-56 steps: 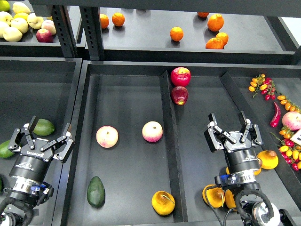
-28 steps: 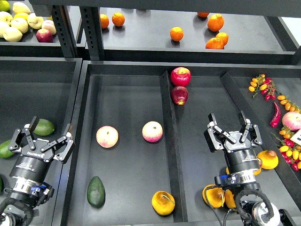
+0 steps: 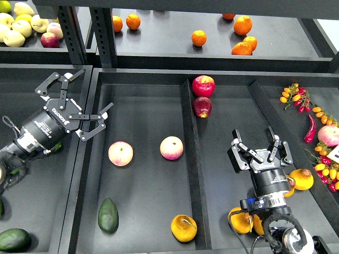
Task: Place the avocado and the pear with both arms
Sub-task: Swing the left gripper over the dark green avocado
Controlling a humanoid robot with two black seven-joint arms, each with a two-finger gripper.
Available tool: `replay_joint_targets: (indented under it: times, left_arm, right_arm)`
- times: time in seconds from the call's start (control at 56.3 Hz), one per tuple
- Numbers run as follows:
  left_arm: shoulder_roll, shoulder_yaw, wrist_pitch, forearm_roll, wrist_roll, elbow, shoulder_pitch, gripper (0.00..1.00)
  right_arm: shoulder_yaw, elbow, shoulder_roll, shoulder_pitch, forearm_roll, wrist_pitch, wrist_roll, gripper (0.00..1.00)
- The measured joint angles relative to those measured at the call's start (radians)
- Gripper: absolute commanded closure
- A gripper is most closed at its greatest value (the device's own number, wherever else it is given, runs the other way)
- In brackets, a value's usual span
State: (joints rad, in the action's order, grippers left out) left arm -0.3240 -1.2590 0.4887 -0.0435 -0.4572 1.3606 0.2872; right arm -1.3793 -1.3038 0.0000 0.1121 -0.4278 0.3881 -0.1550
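The left claw has swung up and toward the middle tray since the earlier frame; it is spread wide and holds nothing. The avocado lies well below it, near the tray's front. The right claw is open and empty; the pear lies below it to its left, across the divider.

The avocado and pear lie in the middle tray. The left end effector spreads wide above its rim; the right end effector hangs open, empty.
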Motion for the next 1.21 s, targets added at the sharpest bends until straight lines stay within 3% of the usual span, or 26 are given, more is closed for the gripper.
replay_joint_targets:
  times: [0.142, 0.373, 0.622, 0.941, 1.083, 1.208]
  left_arm:
    - [-0.105, 0.136, 0.000, 0.007, -0.029, 0.000, 0.077, 0.01]
    - [-0.301, 0.533, 0.000, 0.055, -0.032, 0.002, 0.292, 0.01]
    - [-0.359, 0.906, 0.000, 0.126, -0.032, 0.003, 0.562, 0.01]
    - [-0.263, 1.401, 0.000, 0.146, -0.031, -0.031, 0.932, 0.01]
    - [-0.164, 1.566, 0.000, 0.148, -0.031, -0.071, 0.996, 0.01]
    - [-0.109, 1.615, 0.000, 0.150, -0.031, -0.098, 1.000, 0.01]
  right_arm:
    - [0.007, 0.000, 0.000, 0.000, 0.000, 0.000, -0.001, 0.00]
    - [0.011, 0.000, 0.000, 0.000, 0.000, 0.000, -0.002, 0.00]
    - [0.021, 0.000, 0.000, 0.000, 0.000, 0.000, -0.001, 0.00]
    - [0.026, 0.000, 0.000, 0.000, 0.000, -0.002, -0.002, 0.00]
    - [-0.013, -0.002, 0.000, -0.015, -0.002, -0.006, -0.001, 0.00]
    - [-0.036, -0.004, 0.000, -0.034, -0.003, -0.011, 0.000, 0.00]
